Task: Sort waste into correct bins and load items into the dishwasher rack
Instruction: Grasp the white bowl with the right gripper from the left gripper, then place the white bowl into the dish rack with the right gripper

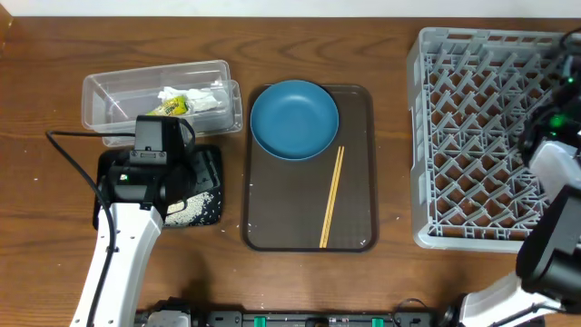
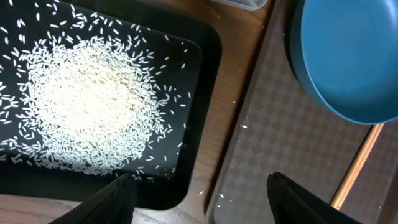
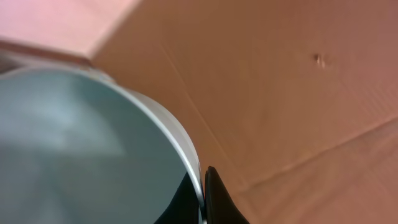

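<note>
Waste: snack wrapper [image 1: 171,106] and tissue [image 1: 204,98] in clear tub [image 1: 100,91], upper left; rice [image 2: 87,106] heaped in black tray [image 2: 193,62] | Left gripper [image 2: 202,186]: jaws spread, empty, above black tray | Right gripper [image 3: 203,186]: jaws pinch pale-blue bowl [image 3: 81,143] rim, far right by rack [image 1: 472,136] | Remaining: dark-blue plate [image 1: 293,118], chopsticks [image 1: 331,195] on brown tray [image 1: 281,209], centre; cups unseen.

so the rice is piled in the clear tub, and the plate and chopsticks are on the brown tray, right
Not quite. The left wrist view shows the rice piled in the black tray, not the clear tub, which holds the wrapper and tissue. The plate and chopsticks are on the brown tray.
</note>
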Available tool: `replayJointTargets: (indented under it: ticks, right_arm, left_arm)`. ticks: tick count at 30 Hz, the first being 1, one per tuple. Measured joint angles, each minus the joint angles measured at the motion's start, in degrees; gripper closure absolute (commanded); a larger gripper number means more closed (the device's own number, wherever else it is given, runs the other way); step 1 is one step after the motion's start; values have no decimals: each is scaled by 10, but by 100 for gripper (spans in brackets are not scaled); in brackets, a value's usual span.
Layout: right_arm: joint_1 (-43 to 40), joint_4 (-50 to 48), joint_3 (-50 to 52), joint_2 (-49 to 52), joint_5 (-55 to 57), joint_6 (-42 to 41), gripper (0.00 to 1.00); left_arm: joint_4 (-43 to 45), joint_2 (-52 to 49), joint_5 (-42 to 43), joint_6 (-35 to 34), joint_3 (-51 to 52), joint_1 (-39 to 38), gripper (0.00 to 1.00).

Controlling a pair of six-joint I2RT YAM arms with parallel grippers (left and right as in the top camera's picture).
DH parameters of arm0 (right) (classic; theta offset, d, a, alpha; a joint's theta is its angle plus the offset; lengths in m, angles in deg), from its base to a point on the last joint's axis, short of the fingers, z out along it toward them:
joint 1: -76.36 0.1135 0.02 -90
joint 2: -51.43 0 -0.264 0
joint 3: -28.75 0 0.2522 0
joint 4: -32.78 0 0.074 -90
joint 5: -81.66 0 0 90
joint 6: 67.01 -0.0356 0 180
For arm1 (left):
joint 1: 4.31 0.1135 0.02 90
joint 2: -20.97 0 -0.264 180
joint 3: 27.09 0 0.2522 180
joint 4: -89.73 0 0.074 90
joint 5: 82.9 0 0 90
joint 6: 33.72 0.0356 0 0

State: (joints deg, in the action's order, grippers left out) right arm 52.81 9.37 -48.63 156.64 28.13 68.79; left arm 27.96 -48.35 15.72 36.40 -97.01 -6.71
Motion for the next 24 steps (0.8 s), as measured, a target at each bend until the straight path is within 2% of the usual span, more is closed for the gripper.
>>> replayJointTargets:
  ticks: [12, 24]
  right_arm:
    - [-68, -4, -116, 103, 19, 59, 99]
    - [-71, -25, -125, 162, 19, 93, 99]
  left_arm:
    - [1, 0, 0, 0, 0, 0, 30]
    - [7, 0, 0, -3, 0, 0, 30]
